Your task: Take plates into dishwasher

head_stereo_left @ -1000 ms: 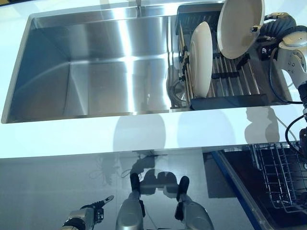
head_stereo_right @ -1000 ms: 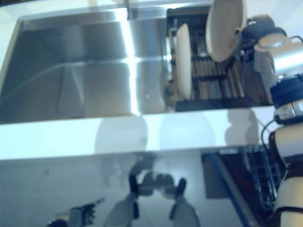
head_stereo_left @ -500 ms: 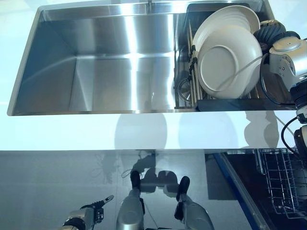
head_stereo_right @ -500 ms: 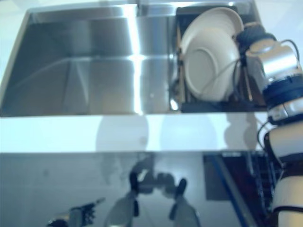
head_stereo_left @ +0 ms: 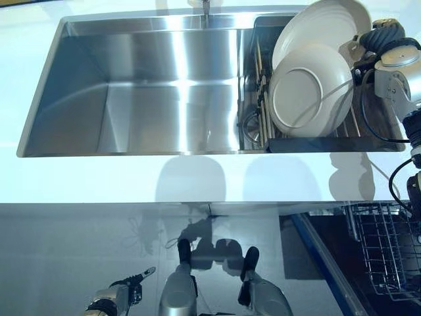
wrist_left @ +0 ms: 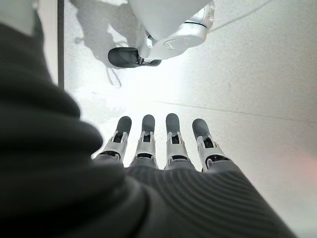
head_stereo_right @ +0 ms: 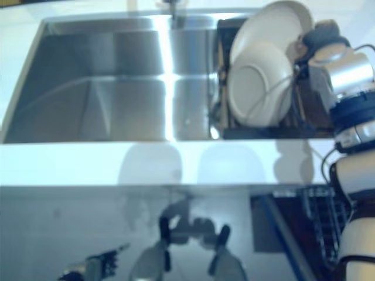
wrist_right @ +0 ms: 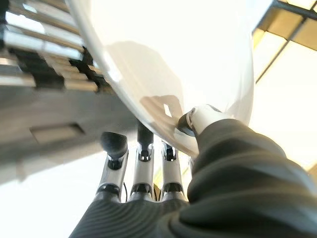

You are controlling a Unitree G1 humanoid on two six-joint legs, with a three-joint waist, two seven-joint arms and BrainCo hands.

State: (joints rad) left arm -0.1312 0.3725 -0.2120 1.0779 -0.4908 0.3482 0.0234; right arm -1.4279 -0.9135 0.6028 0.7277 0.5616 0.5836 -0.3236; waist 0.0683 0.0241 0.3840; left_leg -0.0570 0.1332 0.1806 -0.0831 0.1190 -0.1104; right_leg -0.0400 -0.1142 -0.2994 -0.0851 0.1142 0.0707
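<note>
My right hand (head_stereo_left: 376,43) is at the back right of the black dish rack (head_stereo_left: 329,140), which sits in the right end of the sink. Its thumb and fingers (wrist_right: 143,158) pinch the rim of a white plate (head_stereo_left: 314,26), held above the rack rails. This plate also shows in the right wrist view (wrist_right: 173,49). A second white plate (head_stereo_left: 309,92) leans in the rack in front of it, underside showing. My left hand (head_stereo_left: 122,295) hangs low at the left with straight fingers (wrist_left: 173,136), holding nothing.
The steel sink (head_stereo_left: 158,85) is set in a white counter (head_stereo_left: 197,178). The dishwasher's wire basket (head_stereo_left: 381,253) is pulled out at the lower right, below the counter edge, beside a dark open door (head_stereo_left: 325,253).
The whole view has shifted, so the camera has moved. The rack plate, edge-on a second ago, now shows its underside. The held plate stays in my right hand above the rack.
</note>
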